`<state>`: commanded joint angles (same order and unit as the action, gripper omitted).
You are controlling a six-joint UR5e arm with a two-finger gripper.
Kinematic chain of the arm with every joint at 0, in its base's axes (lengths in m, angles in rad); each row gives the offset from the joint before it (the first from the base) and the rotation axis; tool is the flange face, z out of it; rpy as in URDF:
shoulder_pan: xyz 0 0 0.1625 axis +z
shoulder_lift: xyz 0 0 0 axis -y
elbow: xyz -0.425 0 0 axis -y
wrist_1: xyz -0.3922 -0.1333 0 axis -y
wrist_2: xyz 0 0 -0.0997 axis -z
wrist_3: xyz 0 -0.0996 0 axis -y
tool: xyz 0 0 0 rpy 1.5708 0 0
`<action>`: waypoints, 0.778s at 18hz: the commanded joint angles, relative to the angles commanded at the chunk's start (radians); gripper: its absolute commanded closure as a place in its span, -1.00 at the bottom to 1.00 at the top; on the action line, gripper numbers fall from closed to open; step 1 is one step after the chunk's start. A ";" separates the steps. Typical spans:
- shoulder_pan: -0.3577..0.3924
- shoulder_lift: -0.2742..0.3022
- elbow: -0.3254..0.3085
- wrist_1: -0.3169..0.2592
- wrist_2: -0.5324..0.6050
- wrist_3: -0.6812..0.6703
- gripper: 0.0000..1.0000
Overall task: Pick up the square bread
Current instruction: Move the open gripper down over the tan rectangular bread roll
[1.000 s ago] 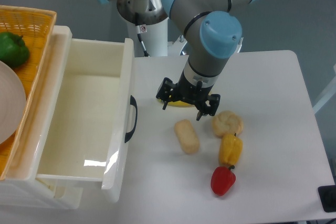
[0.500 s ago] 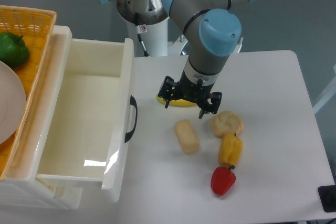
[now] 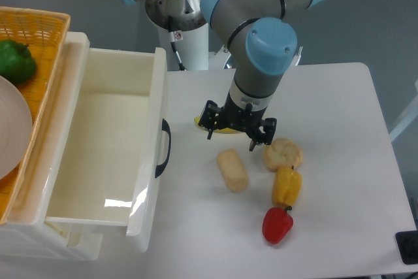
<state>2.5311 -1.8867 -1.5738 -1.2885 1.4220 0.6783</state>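
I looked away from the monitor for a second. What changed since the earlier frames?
The hand drifted slightly right and toward the camera, closing on the square bread, open and holding nothing. The bread, bun, both peppers and open drawer stayed put.

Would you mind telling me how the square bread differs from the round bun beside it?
The square bread is oblong with flat sides and rounded corners; the round bun is lumpy and domed. The square bread is pale beige, the round bun a darker tan. The square bread lies apart from other food, while the round bun sits right against the yellow pepper. Both rest on the white table, untouched by the gripper.
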 joint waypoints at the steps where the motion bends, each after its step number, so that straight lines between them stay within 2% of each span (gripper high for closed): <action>1: 0.000 -0.014 -0.006 0.002 -0.001 -0.032 -1.00; 10: -0.012 -0.054 -0.037 0.055 0.006 -0.100 -1.00; 14: -0.014 -0.106 -0.037 0.058 0.005 -0.105 -1.00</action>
<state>2.5173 -1.9925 -1.6107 -1.2303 1.4266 0.5737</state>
